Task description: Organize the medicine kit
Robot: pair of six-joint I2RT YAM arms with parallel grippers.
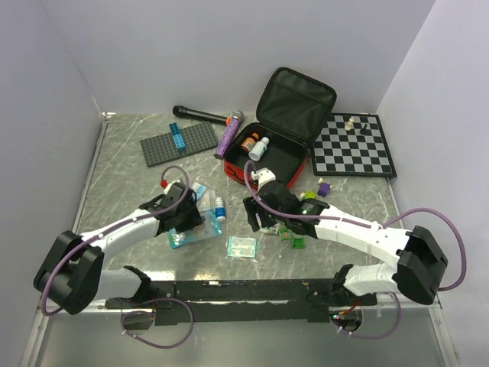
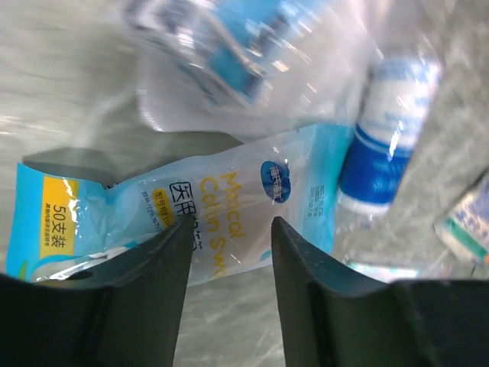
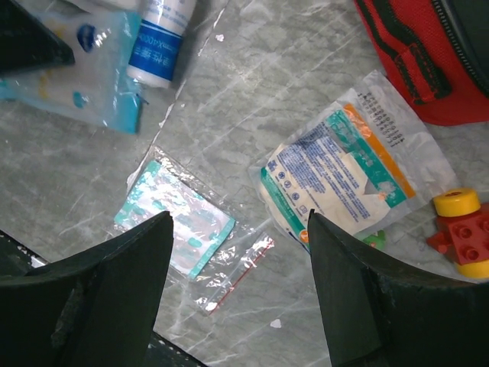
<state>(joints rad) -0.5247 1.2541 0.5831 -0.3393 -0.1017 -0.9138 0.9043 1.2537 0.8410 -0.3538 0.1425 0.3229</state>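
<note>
Medicine kit [image 1: 294,103] sits open at the desk's far edge, right of centre, lid up, two small bottles [image 1: 260,147] inside. Chessboard [image 1: 355,145] lies just beside it, toward the far right corner. My right hand [image 3: 238,229] is spread open above a teal plaster sachet [image 3: 172,222] and a dressing packet [image 3: 344,172], near the kit's front wall. My left hand [image 2: 229,229] is open over a cotton swab packet [image 2: 229,191], toward the desk's left edge. I can't tell whether it touches. A blue-labelled bottle [image 2: 390,130] lies beside the packet.

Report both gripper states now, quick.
Left gripper: open, holding nothing, above the cotton swab packet.
Right gripper: open, holding nothing.
</note>
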